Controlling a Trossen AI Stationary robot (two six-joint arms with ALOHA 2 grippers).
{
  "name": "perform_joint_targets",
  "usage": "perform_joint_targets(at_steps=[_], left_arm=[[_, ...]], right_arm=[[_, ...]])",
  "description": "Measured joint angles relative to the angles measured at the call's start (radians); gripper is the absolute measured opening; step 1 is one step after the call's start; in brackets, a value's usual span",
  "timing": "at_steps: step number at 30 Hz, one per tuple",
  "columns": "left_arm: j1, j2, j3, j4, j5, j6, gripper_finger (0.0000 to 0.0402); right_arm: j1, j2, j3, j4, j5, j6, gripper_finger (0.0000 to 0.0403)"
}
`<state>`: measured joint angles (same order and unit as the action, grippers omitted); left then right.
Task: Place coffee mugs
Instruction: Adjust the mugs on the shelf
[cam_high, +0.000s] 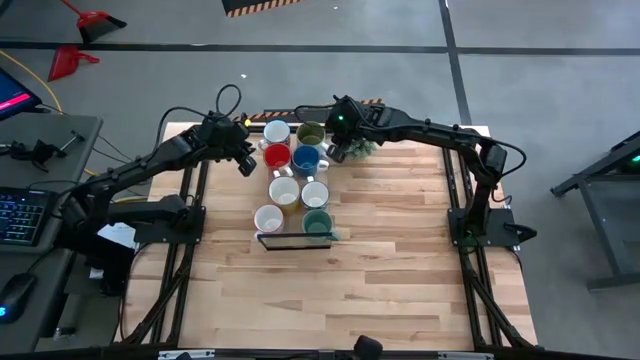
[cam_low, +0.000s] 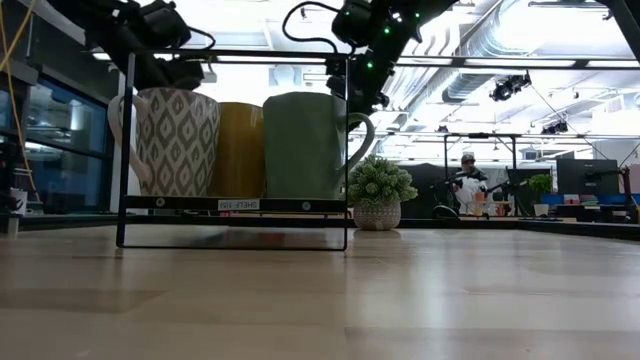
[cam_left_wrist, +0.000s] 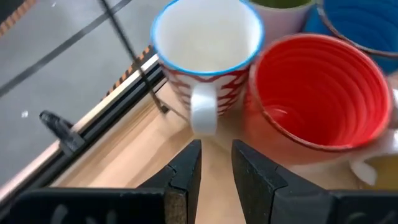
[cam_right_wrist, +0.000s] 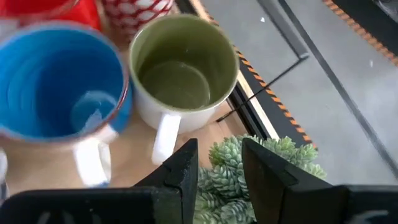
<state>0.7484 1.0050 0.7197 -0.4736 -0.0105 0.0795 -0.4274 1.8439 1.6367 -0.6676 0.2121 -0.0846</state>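
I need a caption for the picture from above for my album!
Two robot arms reach over eight coffee mugs on a wooden table, beside a small potted plant.

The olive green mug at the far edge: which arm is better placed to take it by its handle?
Probably the right. Its end effector is open, beside the olive green mug, whose handle points toward it. The left end effector faces the red-patterned white mug and the red mug instead.

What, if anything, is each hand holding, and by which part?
Nothing. The left hand is open near the white mug's handle; the right hand is open over the plant.
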Motion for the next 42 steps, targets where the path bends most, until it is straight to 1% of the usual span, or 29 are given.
perform_joint_targets(at_steps=[2,4,5,9,16,20,22,26,33,42], left_arm=[[0.0,0.007,0.0,-0.001,-0.023,-0.045,0.0078],[-0.002,0.014,0.0,-0.001,-0.028,-0.056,0.0078],[-0.004,0.018,0.0,-0.001,-0.028,-0.047,0.0078],[-0.005,0.035,0.0,-0.001,-0.027,0.002,0.0078],[-0.005,0.037,-0.001,0.007,-0.028,0.009,0.0078],[-0.005,0.041,-0.001,0.008,-0.029,-0.053,0.0078],[-0.005,0.048,-0.001,0.006,-0.028,-0.074,0.0078],[-0.019,0.073,-0.001,0.008,-0.025,-0.072,0.0078],[-0.05,0.117,-0.001,0.084,-0.027,-0.093,0.0078],[-0.074,0.121,-0.001,0.093,-0.026,-0.085,0.0078]], right_arm=[[0.0,0.0,0.0,0.004,0.031,0.046,0.0103],[0.0,0.0,0.0,0.003,0.058,0.058,0.0103],[0.0,0.0,0.0,0.003,0.057,0.052,0.0103],[-0.001,0.008,0.0,0.003,-0.002,0.001,0.0103],[-0.005,0.021,-0.001,0.016,0.014,0.032,0.0103],[-0.007,0.036,0.0,0.03,-0.003,0.083,0.0103],[-0.006,0.044,-0.001,0.024,-0.005,0.084,0.0103],[-0.002,0.049,-0.001,0.034,-0.007,0.077,0.0103],[-0.003,0.049,-0.001,0.047,-0.011,0.059,0.0103],[-0.003,0.049,-0.001,0.044,-0.029,0.034,0.0103]])
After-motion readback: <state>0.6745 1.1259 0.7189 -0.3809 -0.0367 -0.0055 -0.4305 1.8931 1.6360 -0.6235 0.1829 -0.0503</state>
